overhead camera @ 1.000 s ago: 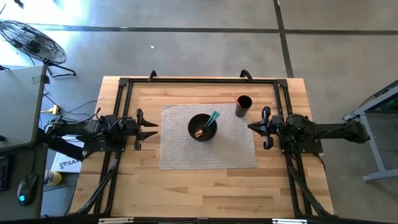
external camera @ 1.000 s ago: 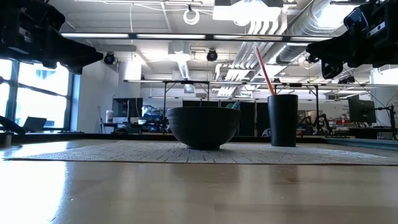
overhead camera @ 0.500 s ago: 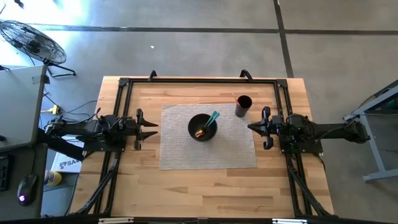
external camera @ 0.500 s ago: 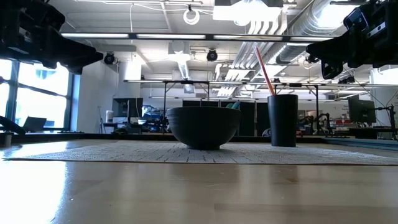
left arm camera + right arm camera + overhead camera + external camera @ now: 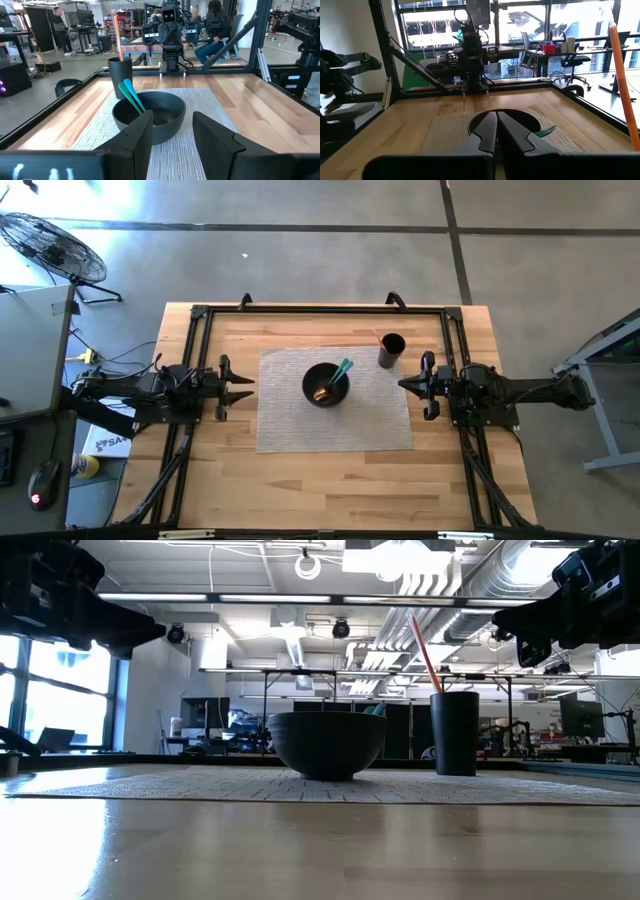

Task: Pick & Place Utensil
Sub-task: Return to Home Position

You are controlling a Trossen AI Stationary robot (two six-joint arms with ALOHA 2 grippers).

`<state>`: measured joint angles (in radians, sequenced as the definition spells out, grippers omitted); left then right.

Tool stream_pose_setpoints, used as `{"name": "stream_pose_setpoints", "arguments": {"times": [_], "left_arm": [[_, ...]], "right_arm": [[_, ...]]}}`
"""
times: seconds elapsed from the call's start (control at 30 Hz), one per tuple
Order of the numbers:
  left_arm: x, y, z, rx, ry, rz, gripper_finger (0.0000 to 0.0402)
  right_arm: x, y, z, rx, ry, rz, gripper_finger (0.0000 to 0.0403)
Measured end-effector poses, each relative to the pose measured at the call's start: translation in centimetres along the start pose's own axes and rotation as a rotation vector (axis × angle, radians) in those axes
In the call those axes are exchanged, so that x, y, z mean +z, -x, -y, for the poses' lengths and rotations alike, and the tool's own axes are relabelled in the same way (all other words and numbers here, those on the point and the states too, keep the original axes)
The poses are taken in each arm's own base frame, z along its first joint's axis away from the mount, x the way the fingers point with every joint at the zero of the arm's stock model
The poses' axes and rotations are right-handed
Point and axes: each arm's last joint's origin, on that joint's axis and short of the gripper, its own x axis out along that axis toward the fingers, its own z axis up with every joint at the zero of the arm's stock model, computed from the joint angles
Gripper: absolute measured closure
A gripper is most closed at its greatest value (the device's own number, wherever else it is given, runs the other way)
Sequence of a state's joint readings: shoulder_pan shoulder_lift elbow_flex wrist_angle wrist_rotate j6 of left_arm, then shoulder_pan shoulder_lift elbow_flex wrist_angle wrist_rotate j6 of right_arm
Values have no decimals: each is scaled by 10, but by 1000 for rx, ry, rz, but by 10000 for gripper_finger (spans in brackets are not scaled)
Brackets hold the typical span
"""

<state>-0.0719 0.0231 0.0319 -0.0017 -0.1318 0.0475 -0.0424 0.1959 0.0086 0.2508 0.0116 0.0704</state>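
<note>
While the bowl (image 5: 325, 384) sits mid-mat (image 5: 290, 430) between them, utensil handles (image 5: 344, 368) tilted toward the right arm, the left pincer (image 5: 245, 387) hangs released and the right pincer (image 5: 404, 385) clenched on nothing, both well apart from it.

table (image 5: 300, 480): glossy wood | mat (image 5: 380, 425): woven cloth | bowl (image 5: 325, 745): matt

High cam: straight down, whole light wooden surface (image 5: 300, 480). Low cam: surface level, at 6 o'clock. Wrist cams: 9 and 3 o'clock, facing inward. All share round black bowl (image 5: 325, 384).
</note>
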Motion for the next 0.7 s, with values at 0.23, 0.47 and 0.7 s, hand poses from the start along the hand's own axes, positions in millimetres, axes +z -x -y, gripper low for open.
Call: {"name": "stream_pose_setpoints", "arguments": {"times": [0.23, 0.47, 0.7], "left_arm": [[0, 0, 0, 0, 0, 0, 263], [0, 0, 0, 0, 0, 0, 263], [0, 0, 0, 0, 0, 0, 263]], "right_arm": [[0, 0, 0, -1, 0, 0, 396], [0, 0, 0, 0, 0, 0, 395], [0, 0, 0, 0, 0, 0, 398]]}}
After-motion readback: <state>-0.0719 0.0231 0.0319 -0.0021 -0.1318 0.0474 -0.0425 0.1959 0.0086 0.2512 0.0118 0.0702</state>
